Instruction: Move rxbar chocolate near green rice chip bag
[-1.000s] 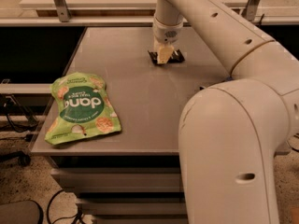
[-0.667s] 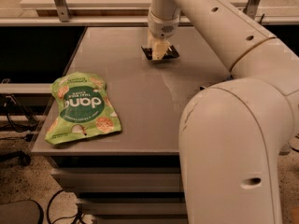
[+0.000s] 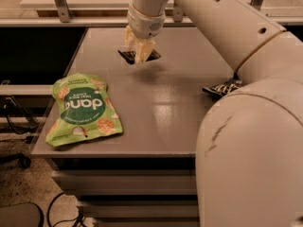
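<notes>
The green rice chip bag lies flat near the front left edge of the grey table. My gripper hangs over the table's middle back, shut on the rxbar chocolate, a small dark flat bar held level between the pale fingers and lifted above the table top. The bar's ends stick out on both sides of the fingers. The bar is behind and to the right of the bag, well apart from it.
A dark patterned bag lies at the right side of the table, partly hidden by my arm, which fills the right of the view. A rail and shelf run behind the table. Cables lie on the floor at the left.
My gripper has carried the bar to the left, and it is now lifted off the surface, closer to the green bag.
</notes>
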You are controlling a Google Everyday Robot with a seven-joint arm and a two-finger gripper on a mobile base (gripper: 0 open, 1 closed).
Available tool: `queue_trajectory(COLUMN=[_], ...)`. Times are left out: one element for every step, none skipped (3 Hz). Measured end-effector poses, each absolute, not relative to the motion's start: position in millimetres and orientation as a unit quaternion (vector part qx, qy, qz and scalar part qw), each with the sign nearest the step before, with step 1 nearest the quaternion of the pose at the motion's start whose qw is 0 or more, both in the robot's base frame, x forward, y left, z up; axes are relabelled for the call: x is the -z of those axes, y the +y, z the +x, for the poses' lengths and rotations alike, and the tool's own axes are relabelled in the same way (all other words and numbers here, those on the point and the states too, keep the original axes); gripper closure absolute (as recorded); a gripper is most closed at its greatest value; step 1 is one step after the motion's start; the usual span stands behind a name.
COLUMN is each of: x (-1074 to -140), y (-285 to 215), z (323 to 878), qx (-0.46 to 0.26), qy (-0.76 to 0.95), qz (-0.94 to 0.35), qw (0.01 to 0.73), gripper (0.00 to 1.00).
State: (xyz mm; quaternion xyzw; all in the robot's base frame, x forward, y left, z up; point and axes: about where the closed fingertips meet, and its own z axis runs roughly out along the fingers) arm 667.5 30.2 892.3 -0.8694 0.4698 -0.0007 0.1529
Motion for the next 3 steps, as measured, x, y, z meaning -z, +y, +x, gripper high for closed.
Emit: queue_trajectory(x=[-891,-883,-873], y=[32,42,47], z=[669,660,637], qx=[0.001,-0.006,-0.022], qy=[0.470,0.444,0.415], qz=[-0.869,-0.884,-0.900], qw=[0.155,0.146,0.133], gripper=[1.00,1.00,1.00])
